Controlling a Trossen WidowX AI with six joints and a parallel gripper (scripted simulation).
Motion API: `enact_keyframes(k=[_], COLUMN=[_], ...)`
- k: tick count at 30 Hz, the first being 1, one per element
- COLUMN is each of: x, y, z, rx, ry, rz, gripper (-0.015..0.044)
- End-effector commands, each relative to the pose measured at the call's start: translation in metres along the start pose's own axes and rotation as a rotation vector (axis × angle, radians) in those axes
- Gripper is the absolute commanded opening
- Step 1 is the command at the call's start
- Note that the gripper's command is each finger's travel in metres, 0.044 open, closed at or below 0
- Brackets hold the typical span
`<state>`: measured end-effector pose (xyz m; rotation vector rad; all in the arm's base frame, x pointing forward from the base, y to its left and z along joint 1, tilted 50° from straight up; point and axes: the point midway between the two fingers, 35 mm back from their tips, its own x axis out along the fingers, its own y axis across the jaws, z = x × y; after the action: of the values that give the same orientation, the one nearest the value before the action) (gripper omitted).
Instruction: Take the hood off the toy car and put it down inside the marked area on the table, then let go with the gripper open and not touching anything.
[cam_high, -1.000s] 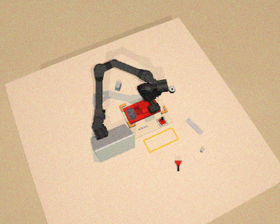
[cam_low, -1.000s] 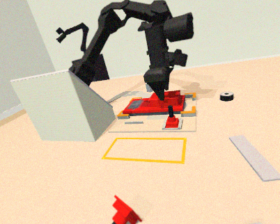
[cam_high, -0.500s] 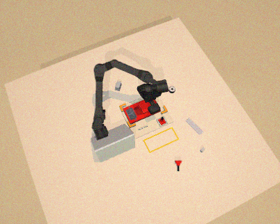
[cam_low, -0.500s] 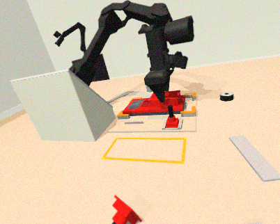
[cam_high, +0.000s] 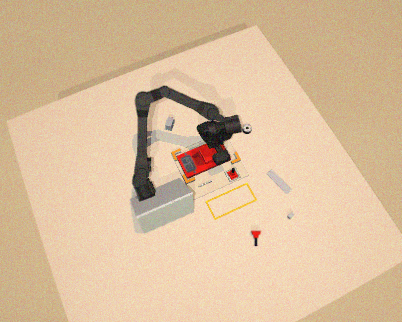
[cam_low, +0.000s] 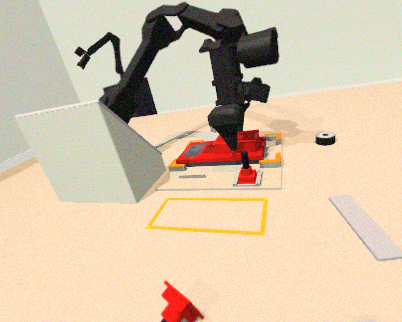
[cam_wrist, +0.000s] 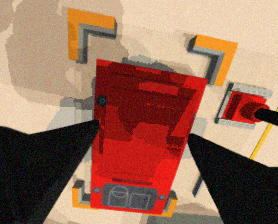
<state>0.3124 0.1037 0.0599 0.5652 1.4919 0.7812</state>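
The gripper (cam_wrist: 142, 142) is wide open, holding nothing, its fingers on both sides of the red toy car (cam_wrist: 145, 130). The hood (cam_wrist: 150, 107) is on the car. The writing on the base plate (cam_high: 212, 184) is too small to read.

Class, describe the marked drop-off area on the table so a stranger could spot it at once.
Start at the grey box where the arm is mounted, then look just in front of the white board carrying the red toy car. The marked area is the only bare yellow rectangle outline lying flat on the table.
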Motion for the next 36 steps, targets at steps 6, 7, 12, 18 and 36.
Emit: enact_keyframes(k=[6, 7, 12, 18, 36], x=[0.000, 0.000, 0.000, -0.001, -0.012], y=[0.000, 0.000, 0.000, 0.000, 0.000], z=[0.000, 0.000, 0.000, 0.000, 0.000], rx=[0.000, 0.000, 0.000, 0.000, 0.001], ry=[0.000, 0.000, 0.000, 0.000, 0.000], rz=[0.000, 0.000, 0.000, 0.000, -0.001], gripper=[0.0328, 0.0322, 0.0288, 0.0170, 0.0000])
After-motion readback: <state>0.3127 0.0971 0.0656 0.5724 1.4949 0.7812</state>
